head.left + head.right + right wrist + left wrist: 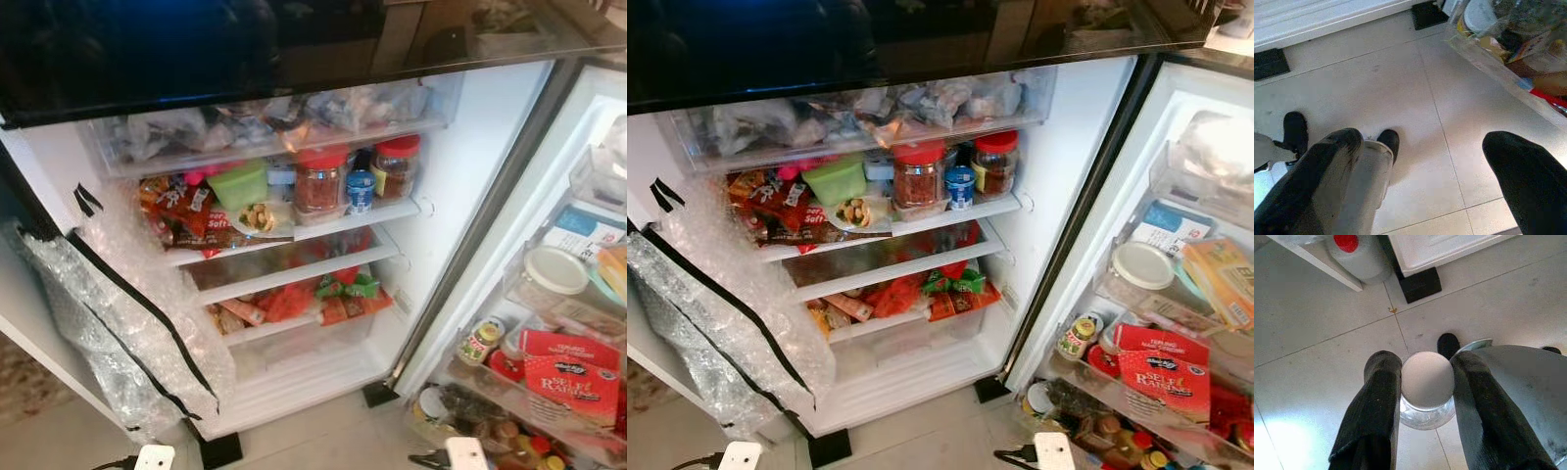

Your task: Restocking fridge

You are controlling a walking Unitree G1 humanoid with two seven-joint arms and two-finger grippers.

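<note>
The white fridge (460, 186) stands open, its door (588, 294) swung wide on the robot's right. Under a clear top drawer (265, 127) of wrapped packets, the upper shelf (382, 213) carries two red-lidded glass jars (320, 178) of dark red contents, a small blue-labelled tub (361, 190), a green plastic box (240, 184) and a heap of red and brown snack packets (181, 217) at its left end. A lower shelf holds more red, orange and green packets (323, 294). Crinkled bubble wrap edged with black tape (108, 323) hangs off the fridge's left side. The door racks hold a white-lidded tub (551, 274), a small yellow-labelled jar (480, 341) and a red carton (570, 372).

In the left wrist view, the left gripper (1426, 377) hangs low over the pale tiled floor (1317, 333), its two black fingers (1382, 387) pinching a clear glass jar with a round white lid (1427, 379) by the lid's sides. In the right wrist view, the right gripper (1444, 161) hangs over the same floor beside the door's bottom rack (1508, 44), its fingers spread wide apart with nothing between them.
</note>
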